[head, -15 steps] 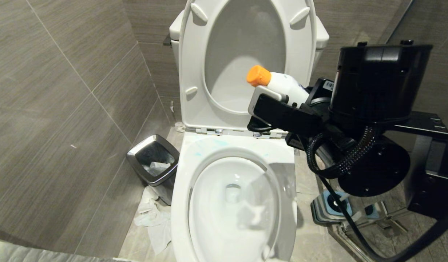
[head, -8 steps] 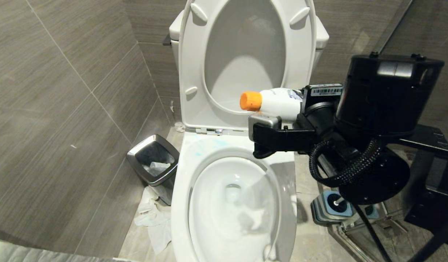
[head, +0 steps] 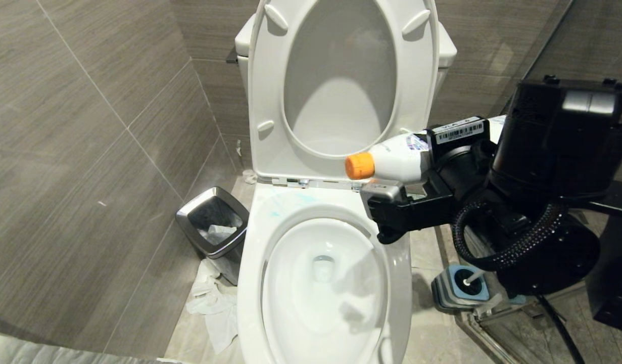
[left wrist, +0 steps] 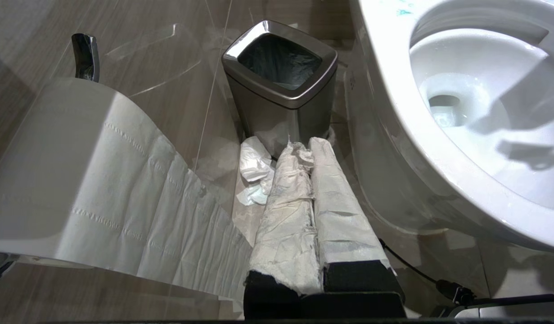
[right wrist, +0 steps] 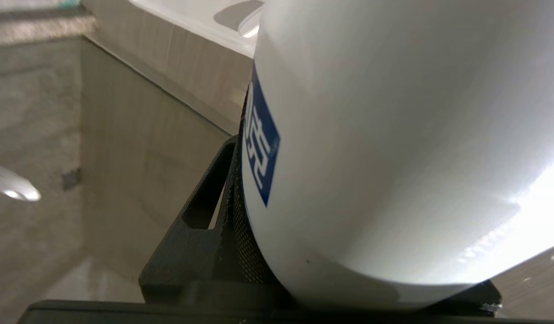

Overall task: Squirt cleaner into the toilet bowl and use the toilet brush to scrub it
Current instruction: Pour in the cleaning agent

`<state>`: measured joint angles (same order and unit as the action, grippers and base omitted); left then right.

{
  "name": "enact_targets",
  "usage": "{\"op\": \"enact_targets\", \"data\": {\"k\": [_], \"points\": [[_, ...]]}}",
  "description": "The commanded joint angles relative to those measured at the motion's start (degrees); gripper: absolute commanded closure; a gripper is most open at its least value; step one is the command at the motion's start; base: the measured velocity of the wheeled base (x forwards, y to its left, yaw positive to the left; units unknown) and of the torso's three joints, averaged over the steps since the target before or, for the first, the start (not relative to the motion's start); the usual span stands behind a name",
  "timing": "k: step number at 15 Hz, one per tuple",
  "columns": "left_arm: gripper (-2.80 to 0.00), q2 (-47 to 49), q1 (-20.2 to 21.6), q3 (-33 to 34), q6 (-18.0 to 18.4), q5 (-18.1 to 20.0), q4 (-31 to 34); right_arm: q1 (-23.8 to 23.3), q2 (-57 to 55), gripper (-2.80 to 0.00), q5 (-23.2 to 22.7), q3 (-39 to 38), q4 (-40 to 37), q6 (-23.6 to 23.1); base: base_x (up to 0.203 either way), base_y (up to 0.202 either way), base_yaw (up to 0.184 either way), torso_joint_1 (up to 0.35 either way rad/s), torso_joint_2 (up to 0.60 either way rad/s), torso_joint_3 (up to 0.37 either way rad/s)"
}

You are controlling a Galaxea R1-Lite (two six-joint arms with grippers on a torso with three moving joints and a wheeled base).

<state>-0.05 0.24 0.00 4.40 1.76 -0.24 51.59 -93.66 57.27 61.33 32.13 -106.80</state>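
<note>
My right gripper (head: 387,174) is shut on the cleaner (head: 400,155), a whitish bottle with an orange cap (head: 360,166). The bottle lies about level, cap tipped slightly down, above the back right of the toilet bowl (head: 254,242) by the hinges. In the right wrist view the cleaner (right wrist: 394,135) fills the frame against a black finger pad (right wrist: 240,243). The toilet brush (head: 473,276) stands in its blue-and-grey holder (head: 444,296) on the floor right of the bowl. Beside the bowl (left wrist: 394,112), low on its left, my left gripper (left wrist: 304,146) is parked and shut, its fingers wrapped in white.
Seat and lid (head: 270,91) stand raised. Turquoise smears (head: 290,198) mark the back rim. A steel-rimmed waste bin (head: 213,222) sits left of the toilet with crumpled paper (head: 214,308) on the floor. A paper roll (left wrist: 78,180) hangs near my left gripper. My dark right arm is at right.
The right wrist has rolled: the cleaner went from cap angled up to cap slightly down, and shifted slightly. The left arm has not moved.
</note>
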Motion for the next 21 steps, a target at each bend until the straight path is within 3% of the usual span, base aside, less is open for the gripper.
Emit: {"op": "enact_targets", "data": {"k": [1,4,11,17,21], "points": [[0.00,0.0,0.0,0.4,0.0,0.0,0.0,0.0,-0.2,0.00,0.3,0.1,0.2,-3.4,0.000,0.000,0.000,0.000,0.00,0.000],[0.00,0.0,0.0,0.4,0.0,0.0,0.0,0.0,-2.0,0.00,0.3,0.7,3.1,-11.4,0.000,0.000,0.000,0.000,0.00,0.000],[0.00,0.0,0.0,0.4,0.0,0.0,0.0,0.0,-13.8,0.00,0.1,2.8,28.1,-32.6,0.000,0.000,0.000,0.000,0.00,0.000],[0.00,0.0,0.0,0.4,0.0,0.0,0.0,0.0,-14.7,0.00,-2.6,3.2,30.0,-39.5,0.000,0.000,0.000,0.000,0.00,0.000],[0.00,0.0,0.0,0.4,0.0,0.0,0.0,0.1,-14.6,0.00,-2.7,3.3,30.2,-39.6,0.000,0.000,0.000,0.000,0.00,0.000]]}}
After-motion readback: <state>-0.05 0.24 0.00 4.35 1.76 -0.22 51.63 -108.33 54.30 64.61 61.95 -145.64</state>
